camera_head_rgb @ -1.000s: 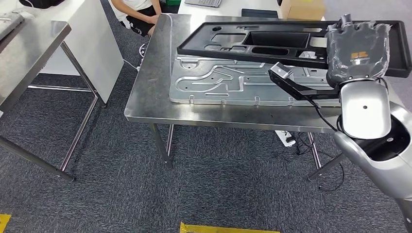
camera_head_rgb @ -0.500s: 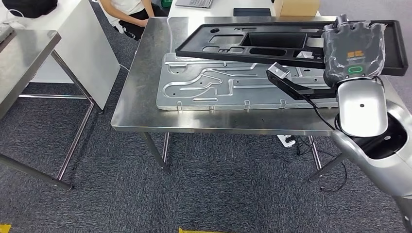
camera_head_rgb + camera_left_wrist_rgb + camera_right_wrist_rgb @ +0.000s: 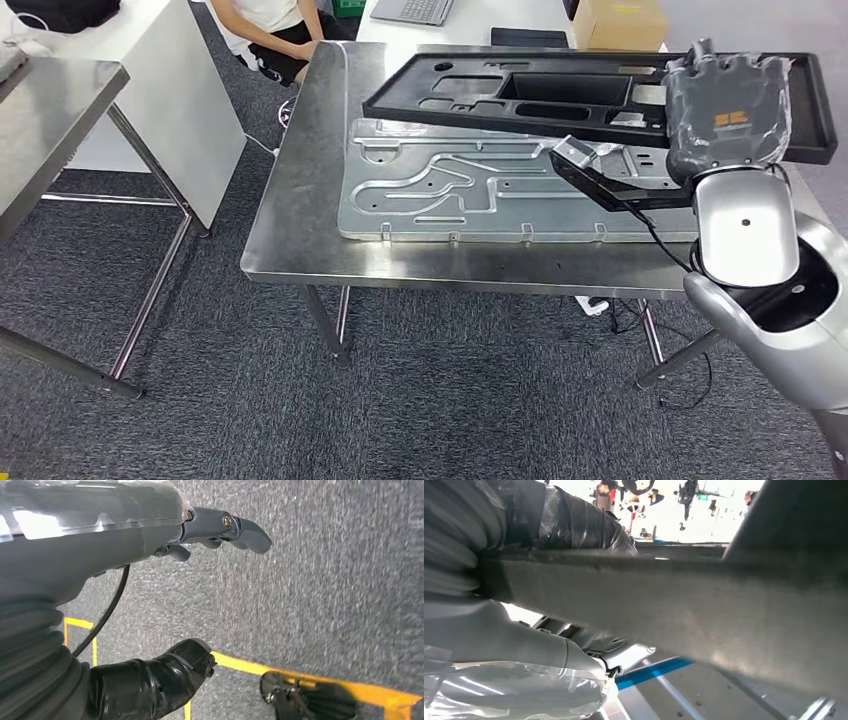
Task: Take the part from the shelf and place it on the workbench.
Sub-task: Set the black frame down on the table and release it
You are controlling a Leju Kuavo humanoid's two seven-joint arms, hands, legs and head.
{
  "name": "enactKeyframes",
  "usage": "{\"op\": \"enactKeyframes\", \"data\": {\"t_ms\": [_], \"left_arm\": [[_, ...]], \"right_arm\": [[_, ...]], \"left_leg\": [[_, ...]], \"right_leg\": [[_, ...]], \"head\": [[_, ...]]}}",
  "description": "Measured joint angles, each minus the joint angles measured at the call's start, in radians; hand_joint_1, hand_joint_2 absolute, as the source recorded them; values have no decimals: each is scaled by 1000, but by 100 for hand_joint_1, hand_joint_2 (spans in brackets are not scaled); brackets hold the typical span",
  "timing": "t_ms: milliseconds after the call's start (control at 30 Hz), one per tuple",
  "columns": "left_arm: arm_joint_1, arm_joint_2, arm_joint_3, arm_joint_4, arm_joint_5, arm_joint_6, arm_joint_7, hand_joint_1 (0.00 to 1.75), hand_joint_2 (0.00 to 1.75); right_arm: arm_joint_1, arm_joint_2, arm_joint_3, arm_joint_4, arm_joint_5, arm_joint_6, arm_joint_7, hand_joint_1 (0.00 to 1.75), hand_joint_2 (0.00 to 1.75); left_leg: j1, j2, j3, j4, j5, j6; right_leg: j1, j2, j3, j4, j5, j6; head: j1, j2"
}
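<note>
The right hand (image 3: 730, 115) grips the long black part (image 3: 560, 95) at the upper right of the frame, above the silver plate (image 3: 470, 190) on the workbench (image 3: 300, 180). The left hand (image 3: 150, 535) hangs empty, fingers loose, over grey carpet (image 3: 325, 580)

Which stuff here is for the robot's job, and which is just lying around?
For the job:
black part, held up by the right hand
workbench

Just lying around:
metal plate on the workbench
cardboard box
laptop
</note>
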Motion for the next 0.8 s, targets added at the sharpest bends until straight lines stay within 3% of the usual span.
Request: {"op": "enactKeyframes", "data": {"t_ms": [67, 133, 267, 333, 433, 467, 500, 533, 600, 633, 700, 800], "left_arm": [[1, 0, 0, 0, 0, 0, 0, 0, 175], [1, 0, 0, 0, 0, 0, 0, 0, 175], [0, 0, 0, 0, 0, 0, 2, 0, 175], [-1, 0, -1, 0, 0, 0, 2, 0, 175], [-1, 0, -1, 0, 0, -1, 3, 0, 175], [0, 0, -1, 0, 1, -2, 4, 0, 175], [1, 0, -1, 0, 1, -4, 6, 0, 175], [2, 0, -1, 0, 2, -6, 7, 0, 175], [2, 2, -1, 0, 3, -9, 8, 0, 175], [1, 4, -1, 0, 4, -10, 8, 0, 175], [-1, 7, -1, 0, 5, -12, 8, 0, 175], [-1, 8, -2, 0, 6, -12, 8, 0, 175]], "right_arm": [[5, 0, 0, 3, -1, -1, -2, 175, 175], [4, 0, 0, 6, -1, -4, -2, 175, 175], [8, 1, 0, 10, -1, -10, -4, 175, 175], [9, 2, 0, 12, 0, -14, -8, 175, 175], [10, 10, 2, 19, 5, -33, -13, 175, 175], [12, 15, 4, 23, 10, -44, -17, 175, 175], [15, 22, 6, 29, 15, -55, -21, 175, 175], [17, 29, 10, 37, 21, -66, -26, 175, 175], [20, 46, 16, 54, 33, -89, -34, 175, 175], [20, 55, 19, 64, 37, -101, -36, 175, 175], [21, 71, 26, 86, 43, -122, -41, 175, 175], [26, 91, 34, 114, 50, -144, -56, 175, 175]], "left_leg": [[1, -2, 9, 10, -15, -6], [-2, -4, 10, 25, -30, -16], [-4, -3, 7, 31, -43, -33], [-2, -3, -10, 75, -69, -44], [1, -3, -109, 257, -135, -54], [1, -3, -139, 299, -137, -55], [1, -3, -153, 306, -121, -54], [1, -3, -147, 272, -86, -50], [-2, -3, -98, 142, -9, -39], [-5, -4, -73, 82, 13, -33], [-11, -5, -47, 26, 20, -24], [-7, -4, -29, 1, 22, -14]], "right_leg": [[-4, -5, 30, -103, 81, 2], [-2, -10, 73, -207, 126, -1], [0, -6, 89, -238, 120, -21], [-2, -6, 99, -244, 117, -32], [-1, -7, 110, -246, 110, -42], [0, -6, 113, -246, 107, -44], [0, -5, 117, -246, 104, -44], [1, -4, 123, -246, 100, -44], [3, -2, 134, -247, 93, -43], [5, -1, 138, -248, 89, -40], [4, 0, 140, -252, 86, -32], [3, 0, 142, -248, 78, -16]], "head": [[0, 0], [0, 0], [-3, 0], [-5, 0], [-8, 0], [-8, 0], [-8, 0], [-8, 0], [-7, 0], [-7, 0], [-6, 0], [-6, 0]]}}
